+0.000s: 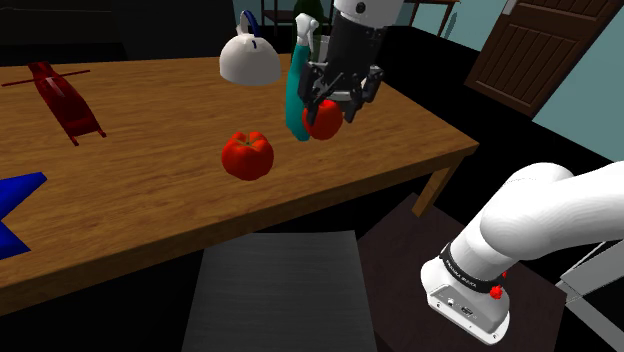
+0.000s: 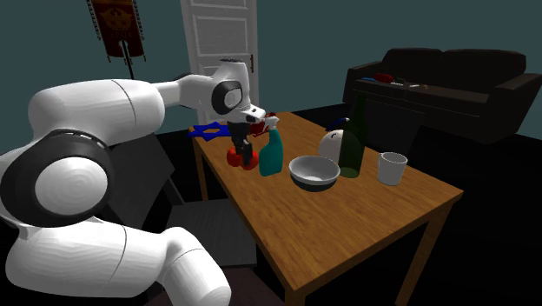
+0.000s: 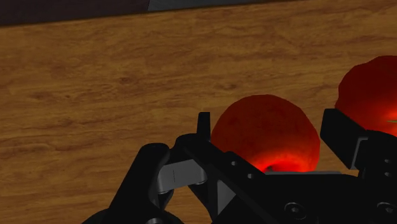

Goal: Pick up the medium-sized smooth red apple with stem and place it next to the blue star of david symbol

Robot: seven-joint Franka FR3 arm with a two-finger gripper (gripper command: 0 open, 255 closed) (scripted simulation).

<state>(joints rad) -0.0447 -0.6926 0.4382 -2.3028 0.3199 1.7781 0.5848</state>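
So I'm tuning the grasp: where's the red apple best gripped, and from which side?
Take the red apple across its round middle, from above: a teal spray bottle stands close beside it, so a sideways approach looks crowded.

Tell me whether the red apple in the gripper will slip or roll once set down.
Likely rigid: the red apple looks undented in the gripper. Its smooth skin could slip against the narrow fingers. Being round, it may roll on the flat table.
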